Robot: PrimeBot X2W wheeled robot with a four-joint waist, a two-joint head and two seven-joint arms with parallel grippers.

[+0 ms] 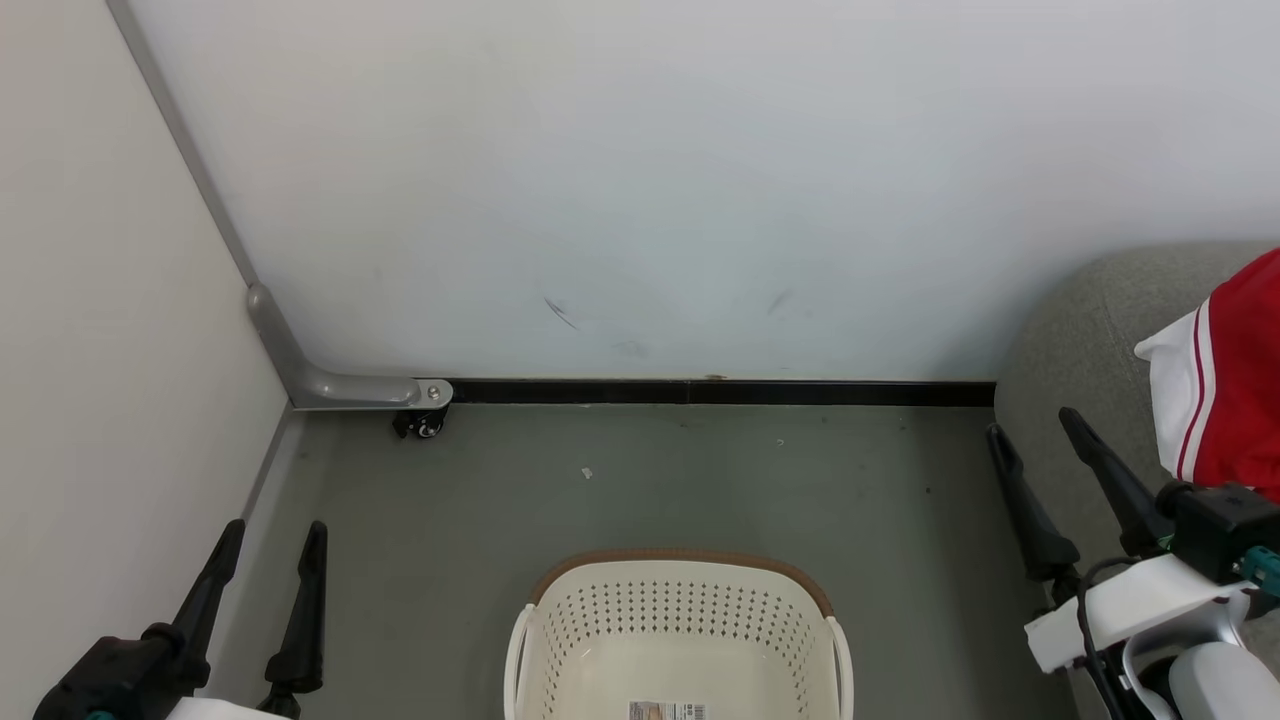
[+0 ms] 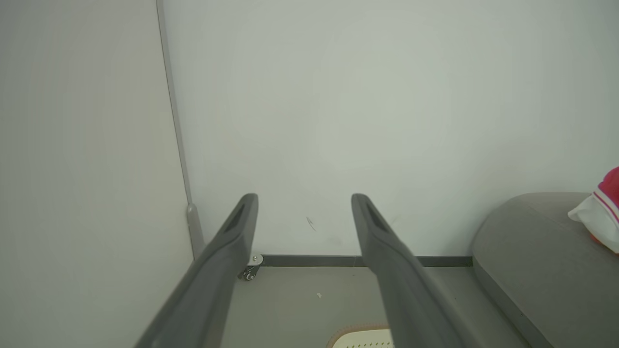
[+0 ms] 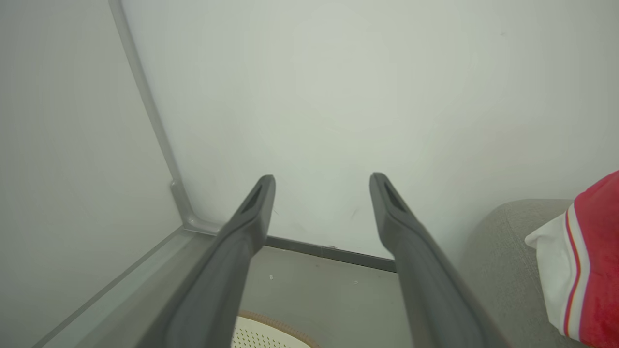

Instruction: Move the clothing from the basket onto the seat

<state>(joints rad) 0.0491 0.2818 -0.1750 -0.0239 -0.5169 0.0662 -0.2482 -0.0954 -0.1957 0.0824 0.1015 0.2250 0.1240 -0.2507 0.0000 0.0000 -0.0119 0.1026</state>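
Left gripper (image 1: 277, 527) and right gripper (image 1: 1030, 422) spread — clothing (image 1: 1235, 390) on seat (image 1: 1080, 340).

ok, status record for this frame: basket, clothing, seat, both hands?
basket: on the floor, centre front; no clothing in the part that shows
clothing: red and white, lying on the seat at the right edge
seat: grey, right of the basket
left hand: open, empty, lower left
right hand: open, empty, in front of the seat, fingers clear of the clothing
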